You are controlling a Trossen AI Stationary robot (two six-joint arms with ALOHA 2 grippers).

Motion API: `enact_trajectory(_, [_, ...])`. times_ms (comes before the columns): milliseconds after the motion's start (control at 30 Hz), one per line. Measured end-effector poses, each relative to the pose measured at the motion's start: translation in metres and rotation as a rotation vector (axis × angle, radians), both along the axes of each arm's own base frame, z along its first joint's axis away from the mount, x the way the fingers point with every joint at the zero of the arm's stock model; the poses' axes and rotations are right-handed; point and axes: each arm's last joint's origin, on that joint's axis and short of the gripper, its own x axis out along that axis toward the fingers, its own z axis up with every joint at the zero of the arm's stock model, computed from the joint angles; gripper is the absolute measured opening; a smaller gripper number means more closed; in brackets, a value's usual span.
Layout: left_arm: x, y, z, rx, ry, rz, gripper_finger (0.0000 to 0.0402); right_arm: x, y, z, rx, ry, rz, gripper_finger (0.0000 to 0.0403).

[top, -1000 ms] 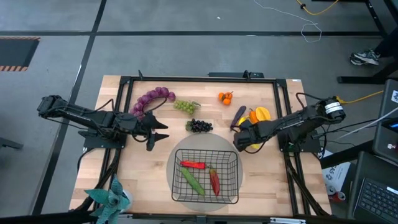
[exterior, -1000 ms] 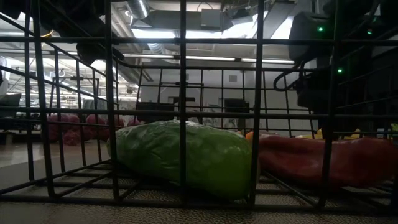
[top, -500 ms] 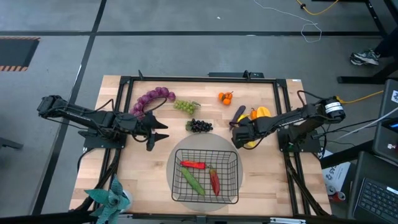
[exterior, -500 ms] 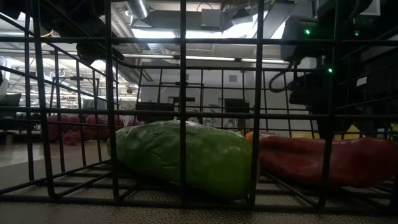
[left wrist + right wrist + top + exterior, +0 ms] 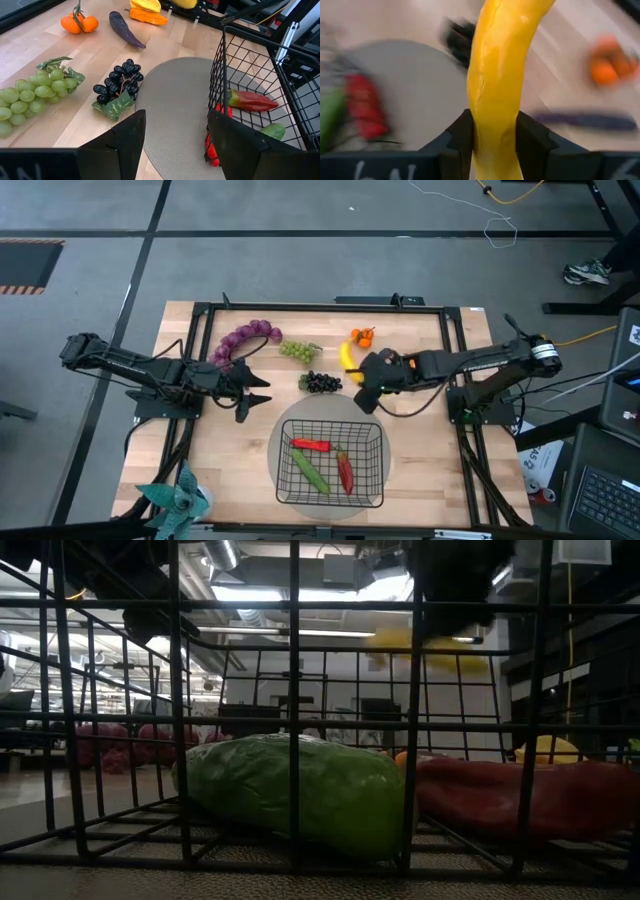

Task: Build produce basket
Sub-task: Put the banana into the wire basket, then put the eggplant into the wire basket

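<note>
**Banana in transit to basket**

Basket [image 5: 332, 463], black wire grid on a round grey mat [image 5: 180, 100], sits at table's 6 o'clock w/ wrinkled green cucumber [image 5: 309, 471] & two glossy red chilies [image 5: 345, 471] inside. Right gripper [image 5: 362, 380], at approx. centre, is clamped on the curved, waxy yellow banana [image 5: 500, 75]. Next, I'd judge: carry toward 6, lower over rim, let go. Left gripper [image 5: 262, 390], toward 9, fingers spread, empty. Knobbly grapes [image 5: 321, 382], tangerines [image 5: 362, 336] lie toward 12.
</note>
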Motion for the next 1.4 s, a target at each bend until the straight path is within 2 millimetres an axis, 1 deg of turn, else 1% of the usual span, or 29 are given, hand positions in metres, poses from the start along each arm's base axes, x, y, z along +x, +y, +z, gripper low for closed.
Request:
enact_trajectory(100, [0.0, 0.0, 0.0, 0.0, 0.0, 0.0, 0.021, 0.012, 0.01, 0.016, 0.019, -0.115, 0.219, 0.0114])
enact_trajectory(200, [0.0, 0.0, 0.0, 0.002, 0.0, -0.001, 0.021, 0.02, 0.022, 0.022, 0.091, -0.215, 0.427, 0.0114])
enact_trajectory(333, [0.0, 0.0, 0.0, 0.001, 0.0, -0.001, 0.021, 0.024, 0.037, 0.019, 0.196, -0.231, 0.612, 0.0119])
enact_trajectory(400, [0.0, 0.0, 0.0, 0.001, 0.0, 0.0, 0.021, 0.024, 0.044, 0.016, 0.218, -0.217, 0.674, 0.0136])
enact_trajectory(500, [0.0, 0.0, 0.0, 0.001, 0.0, 0.0, 0.021, 0.027, 0.054, 0.011, 0.18, -0.214, 0.721, 0.017])
enact_trajectory(600, [0.0, 0.0, 0.0, 0.001, 0.0, 0.0, 0.021, 0.032, 0.061, 0.005, 0.185, -0.214, 0.713, 0.0206])
enact_trajectory(733, [0.0, 0.0, 0.0, 0.001, 0.0, 0.0, 0.021, 0.035, 0.062, 0.001, 0.219, -0.207, 0.68, 0.025])
enact_trajectory(833, [0.0, 0.0, 0.0, 0.001, 0.001, 0.0, 0.021, 0.035, 0.062, 0.001, 0.219, -0.204, 0.666, 0.027])
enact_trajectory(1000, [0.0, 0.0, 0.0, 0.0, 0.0, 0.0, 0.021, 0.036, 0.051, 0.002, 0.196, -0.196, 0.586, 0.0272])
enact_trajectory(1067, [0.0, 0.0, 0.0, 0.001, 0.001, 0.0, 0.021, 0.034, 0.045, 0.004, 0.194, -0.146, 0.565, 0.0269])
enact_trajectory(1133, [0.0, 0.0, 0.0, 0.001, 0.001, 0.0, 0.021, 0.032, 0.037, 0.011, 0.198, -0.087, 0.534, 0.0266])
enact_trajectory(1200, [0.0, 0.0, 0.0, 0.001, 0.001, 0.0, 0.021, 0.027, 0.028, 0.019, 0.197, -0.013, 0.462, 0.0263])
enact_trajectory(1300, [0.0, 0.0, 0.0, 0.001, 0.001, 0.0, 0.021, 0.019, 0.016, 0.032, 0.097, 0.085, 0.314, 0.026])
enact_trajectory(1400, [0.0, 0.0, 0.0, 0.001, 0.001, 0.0, 0.021, 0.005, 0.006, 0.042, -0.046, 0.214, 0.159, 0.0259])
